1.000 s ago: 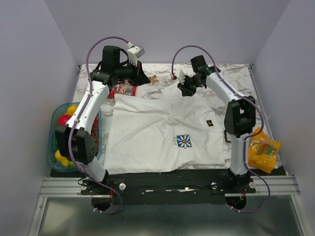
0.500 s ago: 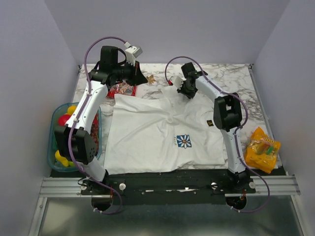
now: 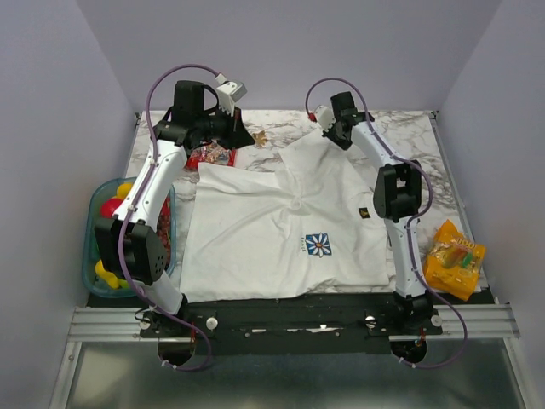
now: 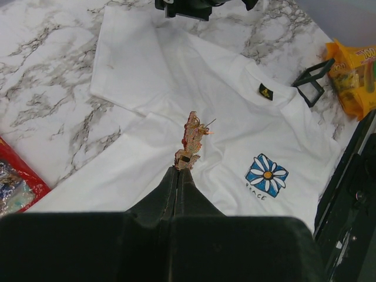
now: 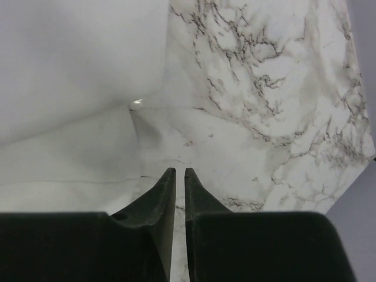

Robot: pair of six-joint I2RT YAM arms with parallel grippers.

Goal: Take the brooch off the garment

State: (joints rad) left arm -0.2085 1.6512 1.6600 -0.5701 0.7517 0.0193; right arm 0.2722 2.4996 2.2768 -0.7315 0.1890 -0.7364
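The white T-shirt (image 3: 255, 230) lies spread on the marble table, with its daisy print (image 3: 318, 245) and dark square patch (image 3: 363, 213) showing. My left gripper (image 3: 250, 138) is shut on the tiny orange-red brooch (image 3: 261, 136) and holds it above the table behind the shirt. In the left wrist view the brooch (image 4: 191, 141) sticks up from the shut gripper (image 4: 181, 169), clear of the shirt (image 4: 176, 76). My right gripper (image 3: 341, 138) is at the shirt's back edge. Its tips (image 5: 177, 170) are shut to a thin slit with nothing between them, over marble beside the cloth (image 5: 70, 117).
A red snack packet (image 3: 211, 156) lies under the left arm. A blue bin (image 3: 92, 256) of coloured toys stands at the left edge. An orange packet (image 3: 456, 256) lies at the right, with a small black stand (image 4: 311, 79) beside the shirt. Grey walls enclose the table.
My right arm has moved back and to the right from over the shirt's back corner, and the shirt's back edge now reaches further back. My left arm, holding the brooch, has barely moved.
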